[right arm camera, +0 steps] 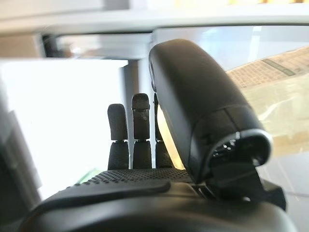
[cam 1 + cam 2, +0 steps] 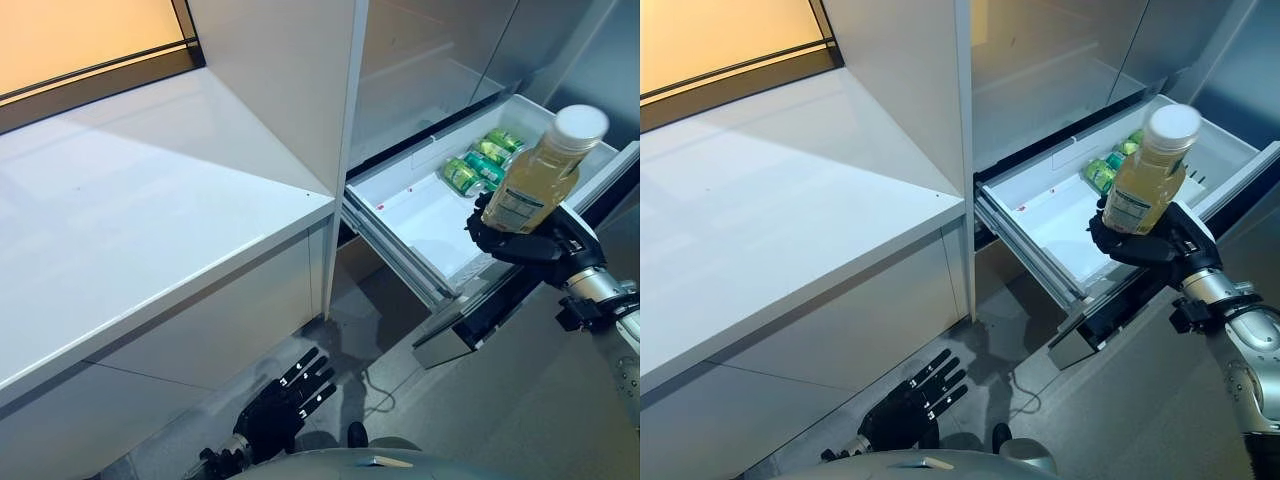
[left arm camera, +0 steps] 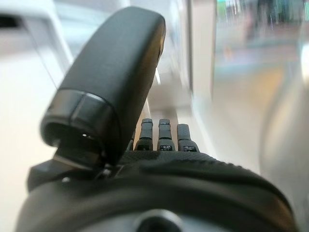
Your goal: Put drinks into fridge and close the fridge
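Amber-yellow juice in a clear plastic bottle with a white cap (image 2: 535, 180), standing a little tilted, cap leaning toward 1 o'clock. Right hand (image 2: 520, 243) grips it at the base, dark fingers (image 1: 134, 130) and thumb curled round the lower part. Bottle held in the air above the front half of the open white fridge drawer (image 2: 415, 215), not resting on anything.

Drawer pulled out from the grey-fronted fridge (image 2: 430, 60) at about 2 o'clock in the head views. Inside it, at the far end, a tight cluster of green drink cans (image 2: 482, 160) lying on their sides, touching one another. Cans sit just beyond the held bottle, toward 11 o'clock from it.

White glossy counter (image 2: 130, 210) fills the 9 o'clock side of the scene.

Left hand (image 2: 280, 405) hangs low at 6 o'clock, near the grey floor (image 2: 520, 420), fingers straight and spread, holding nothing.
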Available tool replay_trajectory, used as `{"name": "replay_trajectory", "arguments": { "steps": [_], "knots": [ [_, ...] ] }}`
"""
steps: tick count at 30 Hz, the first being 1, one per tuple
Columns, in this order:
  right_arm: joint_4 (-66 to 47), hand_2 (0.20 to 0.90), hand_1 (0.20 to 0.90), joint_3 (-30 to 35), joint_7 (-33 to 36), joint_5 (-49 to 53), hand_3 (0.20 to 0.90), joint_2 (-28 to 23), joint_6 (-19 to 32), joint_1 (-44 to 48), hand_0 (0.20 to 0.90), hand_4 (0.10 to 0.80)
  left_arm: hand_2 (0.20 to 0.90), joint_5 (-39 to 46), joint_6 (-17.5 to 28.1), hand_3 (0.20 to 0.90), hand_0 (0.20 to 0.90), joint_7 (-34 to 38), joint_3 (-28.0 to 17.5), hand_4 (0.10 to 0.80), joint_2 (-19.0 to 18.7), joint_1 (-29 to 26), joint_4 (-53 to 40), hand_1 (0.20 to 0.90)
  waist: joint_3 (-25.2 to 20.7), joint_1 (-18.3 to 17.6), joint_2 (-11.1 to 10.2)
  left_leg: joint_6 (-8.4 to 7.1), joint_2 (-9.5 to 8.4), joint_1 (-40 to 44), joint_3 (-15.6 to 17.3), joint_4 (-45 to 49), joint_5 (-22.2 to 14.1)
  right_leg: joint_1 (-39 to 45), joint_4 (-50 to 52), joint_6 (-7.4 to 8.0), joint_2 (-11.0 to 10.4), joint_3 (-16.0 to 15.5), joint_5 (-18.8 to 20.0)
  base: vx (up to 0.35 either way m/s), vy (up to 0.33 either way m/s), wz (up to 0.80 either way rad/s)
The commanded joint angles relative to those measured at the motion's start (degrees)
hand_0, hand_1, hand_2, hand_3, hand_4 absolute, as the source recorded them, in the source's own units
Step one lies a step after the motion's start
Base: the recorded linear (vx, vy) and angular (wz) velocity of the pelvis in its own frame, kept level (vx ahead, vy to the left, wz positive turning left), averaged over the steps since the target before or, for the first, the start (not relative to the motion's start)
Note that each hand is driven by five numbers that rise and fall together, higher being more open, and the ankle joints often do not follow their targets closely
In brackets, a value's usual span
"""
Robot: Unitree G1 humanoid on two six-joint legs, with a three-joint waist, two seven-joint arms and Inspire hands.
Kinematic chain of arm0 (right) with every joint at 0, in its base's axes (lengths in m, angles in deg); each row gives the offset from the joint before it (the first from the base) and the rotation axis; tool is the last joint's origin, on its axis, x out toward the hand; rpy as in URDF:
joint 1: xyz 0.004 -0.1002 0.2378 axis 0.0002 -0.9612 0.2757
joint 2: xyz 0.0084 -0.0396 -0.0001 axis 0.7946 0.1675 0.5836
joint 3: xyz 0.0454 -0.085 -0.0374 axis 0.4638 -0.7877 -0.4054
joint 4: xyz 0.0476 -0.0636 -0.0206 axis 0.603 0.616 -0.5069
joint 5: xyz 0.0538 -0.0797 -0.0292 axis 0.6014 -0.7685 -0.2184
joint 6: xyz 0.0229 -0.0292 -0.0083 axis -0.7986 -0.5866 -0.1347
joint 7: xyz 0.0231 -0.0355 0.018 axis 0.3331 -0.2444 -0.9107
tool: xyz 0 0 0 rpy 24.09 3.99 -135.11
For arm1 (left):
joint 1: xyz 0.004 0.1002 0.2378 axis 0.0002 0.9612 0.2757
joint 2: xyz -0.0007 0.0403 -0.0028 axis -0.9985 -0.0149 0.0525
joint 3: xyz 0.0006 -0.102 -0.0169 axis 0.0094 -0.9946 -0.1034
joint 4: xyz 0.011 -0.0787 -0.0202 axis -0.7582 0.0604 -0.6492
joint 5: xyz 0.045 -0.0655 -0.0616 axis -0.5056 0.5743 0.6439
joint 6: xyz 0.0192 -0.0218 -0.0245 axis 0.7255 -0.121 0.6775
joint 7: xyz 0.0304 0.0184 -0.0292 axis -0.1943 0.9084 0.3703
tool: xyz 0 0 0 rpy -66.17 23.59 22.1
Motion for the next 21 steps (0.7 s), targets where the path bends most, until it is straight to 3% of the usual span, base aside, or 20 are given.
{"name": "replay_trajectory", "arguments": {
  "steps": [1, 4, 10, 21],
  "knots": [
    [1.5, 0.3, 0.3, 3.6, -0.8, 1.8, 0.2, -6.6, 4.5, 16.4, 0.3, 0.1, 0.9, -6.3, 5.5, 0.9, 0.9, 7.4, 1.4, 0.8, -2.3, -2.4, 5.1, 0.9, -5.4, 3.0, -3.0, 1.14, -1.48, 1.7, 1.7, 0.3, -6.9, -4.2, 1.6, 3.95, 0.9, -0.3, 3.1, 0.077, -0.003, -0.05],
    [5.9, 0.3, 0.3, 0.3, -3.0, 1.5, 0.2, -9.8, 1.8, 21.3, 0.3, 0.1, 0.9, -12.5, 10.0, 0.9, 0.9, 12.2, 0.6, 0.8, -2.3, -2.8, 11.2, 0.9, -5.3, 4.1, -3.8, 1.1, -1.59, 1.5, 1.5, 0.3, -6.6, -4.1, 1.5, 3.99, 0.9, -0.8, 3.2, 0.076, -0.013, -0.02],
    [16.7, 0.3, 0.3, -6.7, -3.8, 0.9, 0.2, -12.8, -1.7, 30.3, 0.3, 0.1, 0.9, -16.8, 11.9, 0.9, 0.9, 16.9, -0.1, 0.8, -2.9, -2.3, 15.7, 0.9, -4.3, 6.7, -5.8, 1.1, -1.4, 1.1, 0.7, 0.4, -6.5, -3.9, 1.1, 4.1, 1.1, -1.7, 3.4, 0.082, -0.059, 0.02],
    [39.8, 0.3, 0.3, -18.1, -4.5, -0.5, 0.2, -15.7, -7.5, 44.3, 0.3, 0.1, 0.9, -23.0, 12.6, 0.9, 0.9, 28.5, -2.5, 0.8, -7.5, -1.4, 18.2, 0.9, -1.7, 12.0, -8.4, 1.1, -1.1, -0.7, -1.8, 0.9, -6.0, -4.3, 0.9, 4.01, 1.5, -3.3, 3.9, 0.075, -0.074, 0.13]
  ]
}}
